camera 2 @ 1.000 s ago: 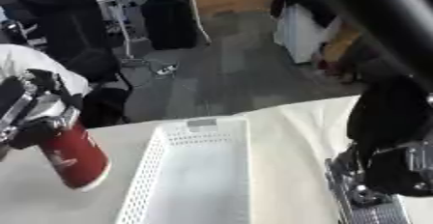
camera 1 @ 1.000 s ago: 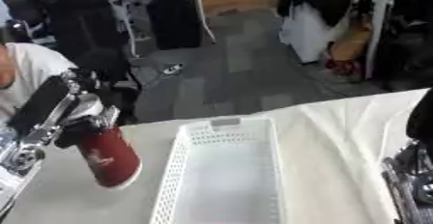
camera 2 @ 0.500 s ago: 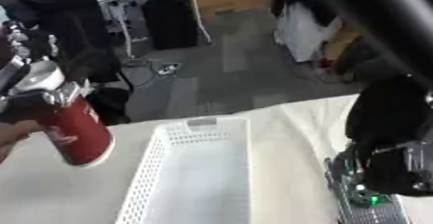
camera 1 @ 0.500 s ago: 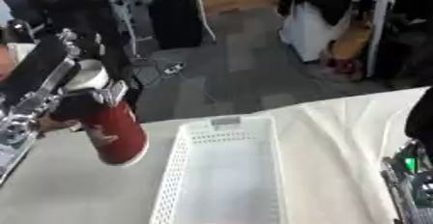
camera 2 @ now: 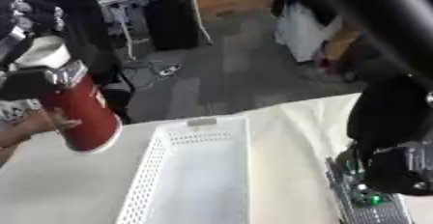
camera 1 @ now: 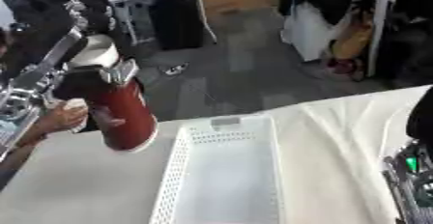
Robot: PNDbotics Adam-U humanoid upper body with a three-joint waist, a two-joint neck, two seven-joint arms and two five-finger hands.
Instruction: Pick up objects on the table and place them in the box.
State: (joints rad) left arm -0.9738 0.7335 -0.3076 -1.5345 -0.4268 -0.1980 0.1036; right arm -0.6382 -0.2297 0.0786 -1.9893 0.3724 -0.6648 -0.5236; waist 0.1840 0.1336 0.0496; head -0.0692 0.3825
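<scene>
My left hand (camera 1: 80,76) is shut on a dark red can with a white top (camera 1: 127,112), holding it tilted in the air, left of the white perforated box (camera 1: 222,179). The can's lower end hangs near the box's left rim, above the table. The box lies lengthwise in the middle of the white-clothed table (camera 1: 76,194) with nothing inside that I can see. Of my right side the arm (camera 2: 385,170) with a green light shows at the lower right; the dark right hand itself is in view above it.
A person's bare hand (camera 1: 64,119) reaches in from the left edge, just behind the can. Beyond the table's far edge are a dark floor, black chairs (camera 1: 42,20) and a desk (camera 1: 161,6).
My left hand has lifted the red can higher and carried it right, toward the box's left rim. The person's hand now shows beside it.
</scene>
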